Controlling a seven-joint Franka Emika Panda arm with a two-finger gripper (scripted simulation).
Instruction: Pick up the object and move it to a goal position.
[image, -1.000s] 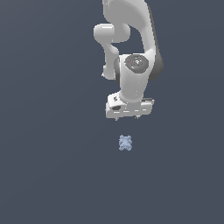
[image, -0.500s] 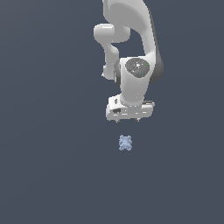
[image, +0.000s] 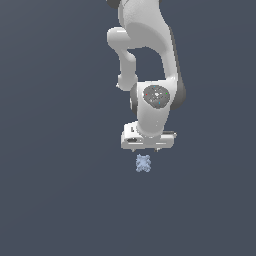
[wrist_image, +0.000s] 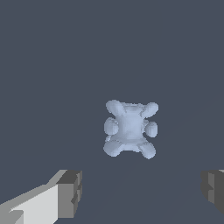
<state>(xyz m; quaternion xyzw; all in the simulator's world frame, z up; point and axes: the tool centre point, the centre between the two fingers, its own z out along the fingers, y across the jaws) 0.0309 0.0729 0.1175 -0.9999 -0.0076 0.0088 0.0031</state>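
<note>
- End effector (image: 148, 148): fingers (wrist_image: 69, 192) spread wide apart; nothing between them; it hangs just above the object, not touching it.
- Object (image: 143, 163): pale blue knobby figure; lies on the dark bench (image: 55, 200); apart from both fingers in the wrist view.

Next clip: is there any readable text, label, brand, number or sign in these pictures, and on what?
None can be read.
The round cap on the arm's wrist joint bears small coloured specks, too blurred to read as writing.
The pale blue figure, the gripper with its jaws apart, and the dark floor carry no markings.
</note>
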